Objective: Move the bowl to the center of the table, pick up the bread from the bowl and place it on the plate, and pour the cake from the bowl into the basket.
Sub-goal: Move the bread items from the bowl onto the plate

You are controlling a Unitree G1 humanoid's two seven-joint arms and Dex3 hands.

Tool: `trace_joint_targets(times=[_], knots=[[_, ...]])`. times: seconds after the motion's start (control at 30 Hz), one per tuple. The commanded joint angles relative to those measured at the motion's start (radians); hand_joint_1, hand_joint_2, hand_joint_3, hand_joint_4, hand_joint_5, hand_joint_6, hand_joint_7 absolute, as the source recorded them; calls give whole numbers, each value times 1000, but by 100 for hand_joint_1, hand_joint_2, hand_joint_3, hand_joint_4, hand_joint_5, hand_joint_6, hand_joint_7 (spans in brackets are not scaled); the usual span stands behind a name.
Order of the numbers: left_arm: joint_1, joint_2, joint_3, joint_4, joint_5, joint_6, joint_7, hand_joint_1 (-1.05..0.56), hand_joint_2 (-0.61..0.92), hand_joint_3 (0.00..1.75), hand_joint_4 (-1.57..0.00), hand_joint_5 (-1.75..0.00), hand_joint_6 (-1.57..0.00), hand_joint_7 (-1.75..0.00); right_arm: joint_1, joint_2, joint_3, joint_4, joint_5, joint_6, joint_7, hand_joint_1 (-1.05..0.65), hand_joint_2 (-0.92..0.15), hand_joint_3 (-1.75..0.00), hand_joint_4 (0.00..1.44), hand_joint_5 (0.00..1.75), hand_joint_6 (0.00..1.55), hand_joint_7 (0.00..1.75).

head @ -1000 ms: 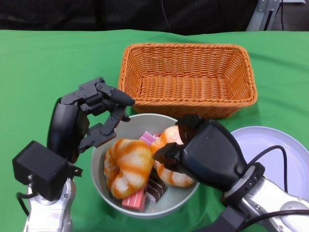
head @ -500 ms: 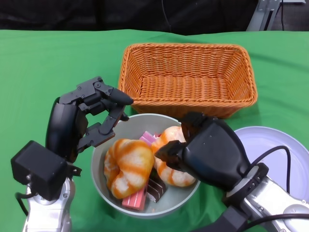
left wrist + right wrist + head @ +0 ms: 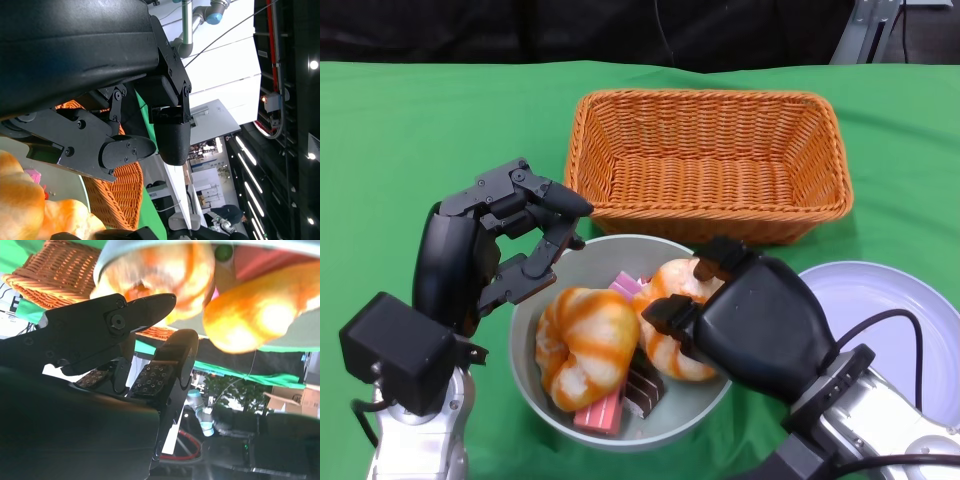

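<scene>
Left hand [image 3: 510,240] hovers over bowl's far left rim, fingers apart, holding nothing. Grey bowl [image 3: 545,405] at tabletop near centre holds two bread pieces [image 3: 585,340] and cake slices [image 3: 605,412]. Right hand [image 3: 745,320] hovers over right bread. Orange basket [image 3: 710,165] beyond bowl. White plate [image 3: 890,320] at right.

- The worktop [image 3: 410,130] was green.
- The basket [image 3: 708,165] was orange wicker.
- The bowl [image 3: 588,256] was pale grey-green.
- The bread [image 3: 582,342] was golden with white streaks.
- The plate [image 3: 890,305] was pale lilac-white.
- Each robot hand [image 3: 510,240] [image 3: 740,315] was black.
</scene>
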Motion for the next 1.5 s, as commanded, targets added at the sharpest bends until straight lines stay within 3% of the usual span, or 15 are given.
trace_joint_targets(times=[0.03,0.23,0.53,0.67,0.9,0.97,1.07,1.27,1.5], knots=[[-14,11,9,5,3,-13,14,-9,83,54,-76,-137,-86,-97,-7,-9,4,23,-19,14,-22,-40,-90,0,63,53,87,0],[-18,8,9,13,1,-21,15,-10,85,49,-77,-136,-87,-97,-29,-4,12,55,-43,26,-56,-40,-88,0,60,50,82,0],[-28,5,12,23,-9,-26,12,-10,87,45,-77,-136,-86,-97,-19,-9,5,8,-1,-5,-47,-58,-89,-1,56,51,68,0],[-35,8,22,32,-3,-35,25,-9,88,44,-76,-137,-85,-97,-13,-29,-5,-25,47,-64,-66,-68,-84,0,57,47,67,1],[-60,18,53,47,15,-28,72,-9,88,46,-76,-139,-85,-98,20,-79,-37,-116,150,-226,-110,-71,-84,0,57,49,66,1],[-68,26,58,51,24,-23,83,-7,83,56,-76,-141,-84,-102,18,-82,-38,-124,157,-269,-137,-73,-83,0,56,54,68,2],[-78,29,67,56,14,-9,89,-6,78,66,-75,-140,-83,-103,13,-80,-32,-111,160,-314,-144,-72,-80,0,52,63,70,1],[-86,40,85,53,20,1,100,-10,77,65,-75,-140,-83,-101,-4,-81,-9,-29,122,-376,-188,-76,-83,-1,49,61,64,0],[-92,52,100,18,-2,60,106,-11,78,63,-76,-142,-84,-102,-67,-51,33,135,77,-408,-298,-59,-81,0,53,53,66,1]])
